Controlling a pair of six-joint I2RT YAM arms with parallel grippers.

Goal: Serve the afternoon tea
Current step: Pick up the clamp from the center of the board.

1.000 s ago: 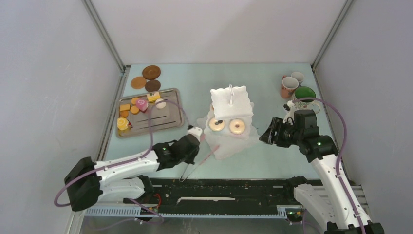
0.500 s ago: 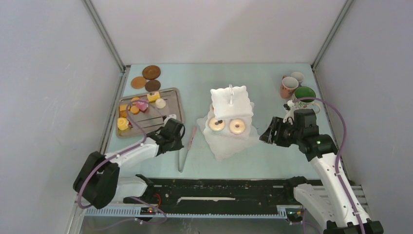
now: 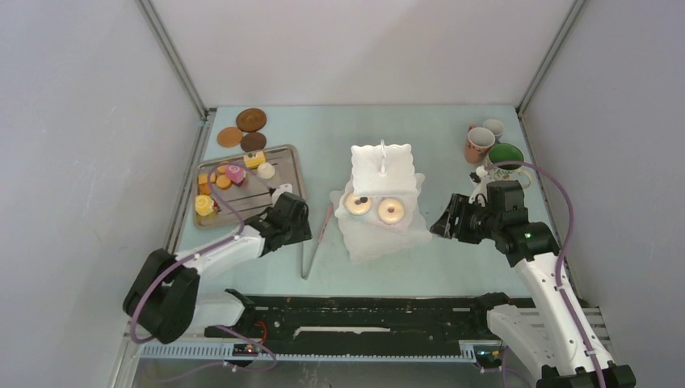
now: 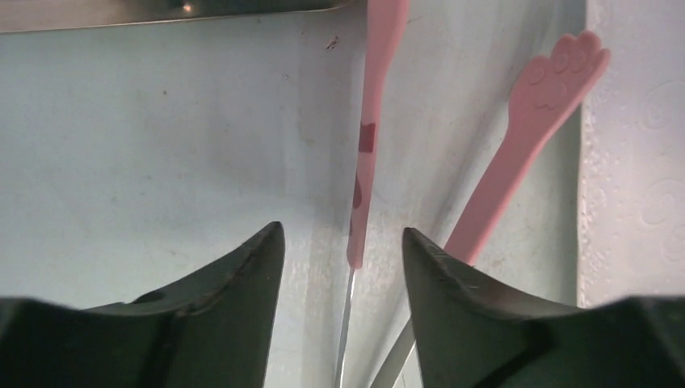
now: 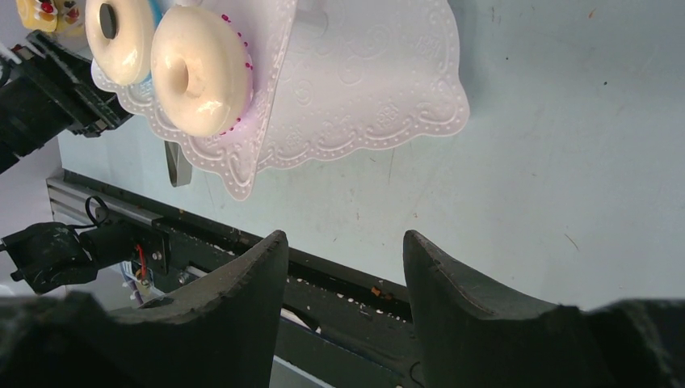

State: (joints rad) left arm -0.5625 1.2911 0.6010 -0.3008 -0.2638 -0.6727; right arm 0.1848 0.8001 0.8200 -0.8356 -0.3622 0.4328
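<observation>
The white three-tier stand rises at the table's middle, with two small donuts on its middle tier; the donuts show close in the right wrist view. Yellow cakes and orange biscuits lie on the grey tray. Brown coasters sit at the back left. The pink mug, small pale mug and green-inside mug stand at the back right. My left gripper is open, low over the table. My right gripper is open and holds nothing, right of the stand.
Pink tongs lie on the table between the left gripper and the stand, their arms running forward from between my left fingers. The grey metal tray is just left of that gripper. Walls enclose the table on three sides.
My left arm swung away from the stand toward the tray, bringing the tongs down onto the table, and its jaws have opened off them. The right arm has not moved.
</observation>
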